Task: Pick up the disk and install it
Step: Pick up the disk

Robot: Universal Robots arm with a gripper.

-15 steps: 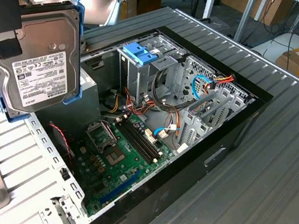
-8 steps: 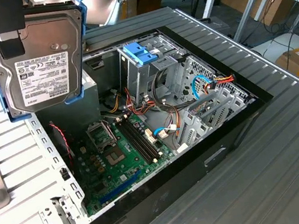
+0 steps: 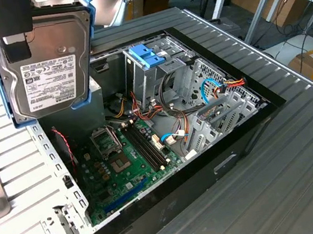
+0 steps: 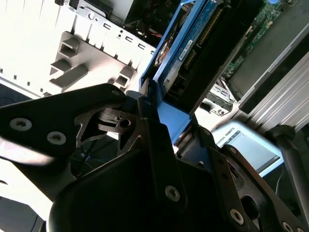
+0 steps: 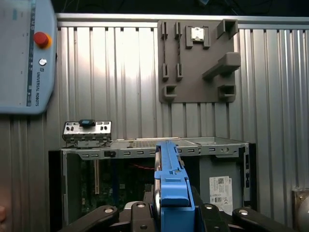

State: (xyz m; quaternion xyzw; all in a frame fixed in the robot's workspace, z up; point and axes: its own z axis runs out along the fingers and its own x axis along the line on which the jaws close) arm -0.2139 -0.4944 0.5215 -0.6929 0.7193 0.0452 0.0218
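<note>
The disk (image 3: 47,63) is a silver-grey hard drive with a pale label and a blue bracket. It hangs upright above the rear left corner of the open computer case (image 3: 245,138) in the exterior view. My gripper (image 3: 15,42) is shut on it, with one black finger across its labelled face. In the first wrist view the disk's blue bracket edge (image 5: 171,179) stands edge-on between my two black fingers (image 5: 140,215). In the second wrist view the disk (image 4: 193,53) reaches out from my gripper (image 4: 164,116) toward the case.
Inside the case lie the green motherboard (image 3: 122,165), loose cables and a metal drive cage (image 3: 161,74) topped by a light-blue ribbed latch (image 3: 148,54). A grey fixture plate (image 5: 198,63) and a teach pendant (image 5: 24,53) rest on the ribbed metal table (image 3: 312,174).
</note>
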